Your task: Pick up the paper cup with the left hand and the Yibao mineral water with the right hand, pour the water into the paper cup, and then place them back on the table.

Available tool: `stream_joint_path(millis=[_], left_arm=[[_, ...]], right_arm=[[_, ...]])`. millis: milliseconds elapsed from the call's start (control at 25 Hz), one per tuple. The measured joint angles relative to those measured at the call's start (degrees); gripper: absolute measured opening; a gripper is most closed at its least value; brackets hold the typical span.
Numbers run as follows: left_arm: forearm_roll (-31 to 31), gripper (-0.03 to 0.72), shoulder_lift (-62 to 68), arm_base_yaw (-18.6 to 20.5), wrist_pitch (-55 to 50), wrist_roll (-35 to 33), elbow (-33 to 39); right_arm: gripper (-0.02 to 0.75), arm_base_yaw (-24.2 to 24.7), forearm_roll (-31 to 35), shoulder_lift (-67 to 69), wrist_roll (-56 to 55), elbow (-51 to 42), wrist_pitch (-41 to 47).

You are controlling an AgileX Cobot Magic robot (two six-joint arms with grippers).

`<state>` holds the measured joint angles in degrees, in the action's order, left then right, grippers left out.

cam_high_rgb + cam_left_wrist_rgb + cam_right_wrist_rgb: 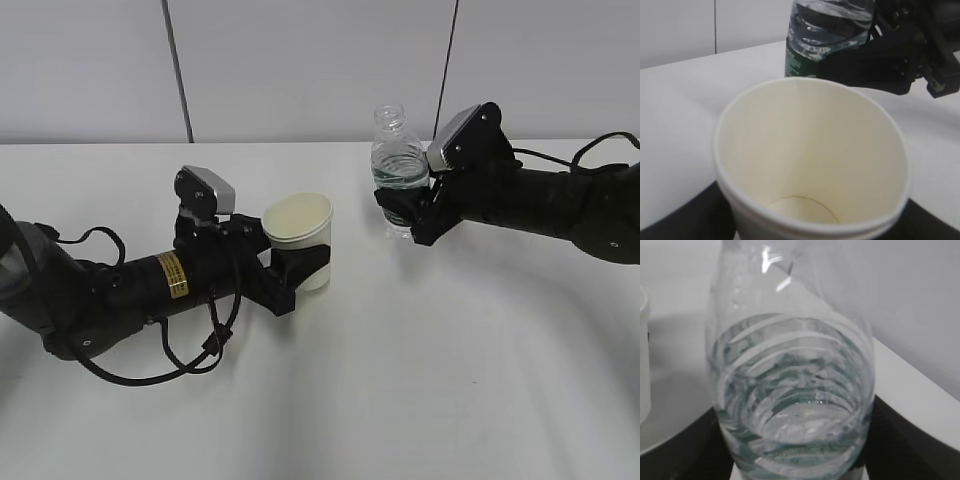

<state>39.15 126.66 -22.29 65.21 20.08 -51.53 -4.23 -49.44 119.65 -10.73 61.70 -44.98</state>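
Note:
The white paper cup [298,232] stands upright between the fingers of my left gripper [303,265], which is shut on its lower half. In the left wrist view the paper cup [810,150] fills the frame; its cream inside looks dry and empty. My left gripper [805,231] shows only as dark fingers [685,220] at the bottom corners. My right gripper [405,212] is shut on the upright Yibao bottle [398,168], capless and partly filled with water. In the right wrist view the bottle [790,390] sits between the fingers of my right gripper [797,462]. I cannot tell whether either thing is off the table.
The white table [450,380] runs under both arms, with a grey panelled wall [300,60] behind it. Cup and bottle are about a hand's width apart. The bottle [830,30] and right gripper [880,57] show just beyond the cup. The cup's edge [644,355] shows at the left.

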Motion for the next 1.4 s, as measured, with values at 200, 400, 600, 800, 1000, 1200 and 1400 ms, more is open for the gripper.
stream_joint_path(millis=[200, 400, 600, 800, 1000, 1200, 1400], left_arm=[[0.2, 0.430, 0.0, -0.1, 0.0, 0.2, -0.4], [0.6, 0.430, 0.0, -0.1, 0.0, 0.4, -0.4], [1.8, 0.430, 0.0, -1.1, 0.0, 0.5, -0.4], [2.8, 0.430, 0.0, -2.5, -0.2, 0.5, -1.4], [3.2, 0.428, 0.0, -3.0, -1.1, 0.5, -2.0], [3.2, 0.428, 0.0, -3.0, -2.4, 0.5, -2.1], [3.2, 0.427, 0.0, -3.1, -2.6, 0.5, -2.1]], right_arm=[[0.480, 0.0, -0.8, 0.0, 0.0, 0.0, 0.2], [0.449, 0.0, -1.7, 0.0, 1.1, 0.0, 0.2], [0.448, 0.0, -1.8, 0.0, 3.0, 0.0, 0.2], [0.448, 0.0, -2.0, -0.3, 6.5, 0.9, 0.5], [0.448, 0.0, -2.5, -0.3, 6.9, 2.7, 1.3], [0.447, 0.0, -6.7, -0.4, 7.8, 5.0, 4.3], [0.447, 0.0, -7.5, -1.4, 12.1, 5.6, 5.2]])
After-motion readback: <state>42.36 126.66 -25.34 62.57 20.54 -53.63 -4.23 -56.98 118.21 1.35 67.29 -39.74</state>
